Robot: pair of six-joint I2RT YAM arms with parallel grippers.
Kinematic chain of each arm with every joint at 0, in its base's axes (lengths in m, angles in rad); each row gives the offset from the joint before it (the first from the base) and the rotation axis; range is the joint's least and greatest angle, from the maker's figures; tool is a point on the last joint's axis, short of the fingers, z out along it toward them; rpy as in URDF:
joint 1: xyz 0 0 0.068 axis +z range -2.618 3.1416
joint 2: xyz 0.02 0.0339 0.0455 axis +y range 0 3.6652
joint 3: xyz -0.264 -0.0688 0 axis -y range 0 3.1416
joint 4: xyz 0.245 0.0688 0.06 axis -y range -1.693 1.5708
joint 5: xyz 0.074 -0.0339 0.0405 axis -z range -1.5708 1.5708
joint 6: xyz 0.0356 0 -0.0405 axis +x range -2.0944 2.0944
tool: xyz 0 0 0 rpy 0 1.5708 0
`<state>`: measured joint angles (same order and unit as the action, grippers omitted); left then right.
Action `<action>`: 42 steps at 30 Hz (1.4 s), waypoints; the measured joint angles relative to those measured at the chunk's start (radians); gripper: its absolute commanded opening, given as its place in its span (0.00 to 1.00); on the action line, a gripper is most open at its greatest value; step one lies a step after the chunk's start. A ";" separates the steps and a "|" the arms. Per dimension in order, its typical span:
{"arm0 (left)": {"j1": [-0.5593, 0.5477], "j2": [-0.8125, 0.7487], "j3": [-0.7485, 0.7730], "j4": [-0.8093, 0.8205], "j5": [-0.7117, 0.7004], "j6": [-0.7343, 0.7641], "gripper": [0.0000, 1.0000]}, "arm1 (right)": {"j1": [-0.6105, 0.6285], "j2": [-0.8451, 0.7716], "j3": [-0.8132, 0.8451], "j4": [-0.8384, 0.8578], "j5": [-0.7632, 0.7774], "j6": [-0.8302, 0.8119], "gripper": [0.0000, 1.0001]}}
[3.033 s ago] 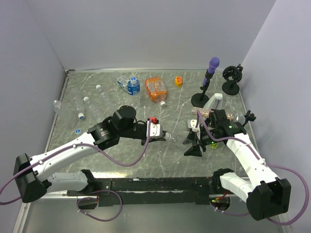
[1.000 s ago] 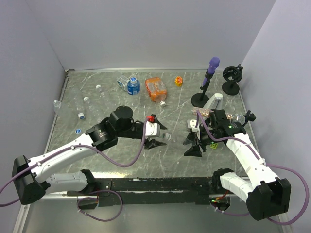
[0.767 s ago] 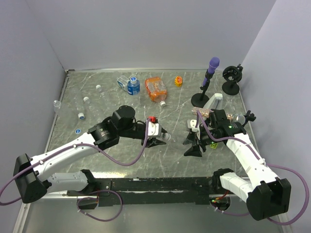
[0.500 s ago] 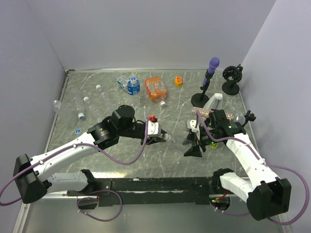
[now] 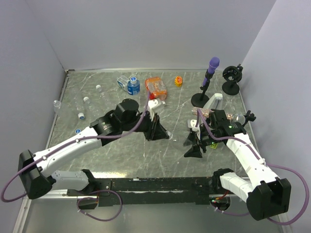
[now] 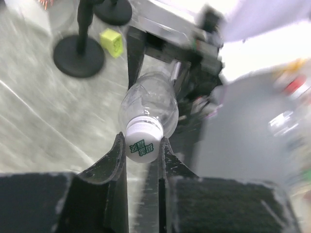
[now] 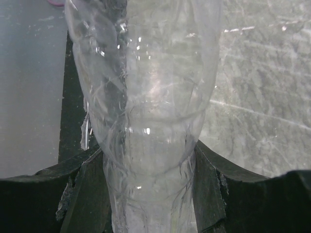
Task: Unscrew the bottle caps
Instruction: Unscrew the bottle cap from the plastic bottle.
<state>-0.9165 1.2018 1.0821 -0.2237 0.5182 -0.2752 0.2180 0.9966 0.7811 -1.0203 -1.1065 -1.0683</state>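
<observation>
grey table (image 5: 146, 162); left wrist alone shows left hand (image 6: 142, 145) pinching bottle's (image 6: 148, 104) white cap (image 6: 141, 140)

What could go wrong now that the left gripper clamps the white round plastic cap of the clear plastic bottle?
First, the left gripper holds the white round plastic cap only with its fingertips, so the cap may slip when twisted. Second, the right gripper grips the clear plastic bottle on its thin body, which could crumple or turn together with the cap.

A purple-topped black stand (image 5: 208, 80) sits just left of a ring-headed black stand (image 5: 231, 80)
</observation>
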 measured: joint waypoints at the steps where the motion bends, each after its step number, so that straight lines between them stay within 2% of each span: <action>1: 0.000 0.016 0.019 -0.014 -0.012 -0.084 0.01 | -0.001 0.000 0.000 -0.005 0.005 0.002 0.13; 5: 0.000 0.031 0.031 -0.042 -0.071 -0.383 0.03 | -0.002 0.000 0.000 -0.013 0.027 -0.010 0.13; 9: -0.010 0.021 0.031 -0.077 -0.135 -0.518 0.14 | -0.002 0.000 0.000 -0.011 0.029 -0.012 0.13; 12: -0.016 0.019 0.039 -0.098 -0.168 -0.563 0.15 | -0.002 0.000 0.000 -0.007 0.031 -0.014 0.13; 18: -0.026 0.019 0.072 -0.148 -0.218 -0.581 0.06 | -0.002 0.000 0.000 0.014 0.019 -0.015 0.13; 22: -0.031 0.016 0.084 -0.168 -0.240 -0.584 0.07 | -0.002 0.000 0.000 0.027 0.013 -0.014 0.13; 25: -0.032 0.013 0.084 -0.171 -0.245 -0.591 0.12 | -0.002 0.000 0.000 0.032 0.013 -0.014 0.13; 28: -0.031 0.013 0.084 -0.171 -0.244 -0.603 0.30 | -0.002 0.000 0.000 0.032 0.012 -0.014 0.13; 31: -0.031 0.013 0.084 -0.171 -0.244 -0.609 0.56 | -0.002 0.000 0.000 0.032 0.010 -0.015 0.13; 34: -0.030 0.010 0.083 -0.170 -0.244 -0.609 0.73 | -0.002 0.000 0.000 0.032 0.010 -0.016 0.13; 38: -0.027 -0.006 0.083 -0.171 -0.246 -0.593 0.80 | -0.002 0.000 0.000 0.031 0.010 -0.019 0.13; 42: -0.027 -0.061 0.077 -0.167 -0.262 -0.502 0.93 | -0.002 0.000 0.000 0.031 0.010 -0.020 0.13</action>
<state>-0.9436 1.1412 1.1587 -0.3908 0.2558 -0.7769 0.2165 0.9970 0.7815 -0.9890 -1.0962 -1.0882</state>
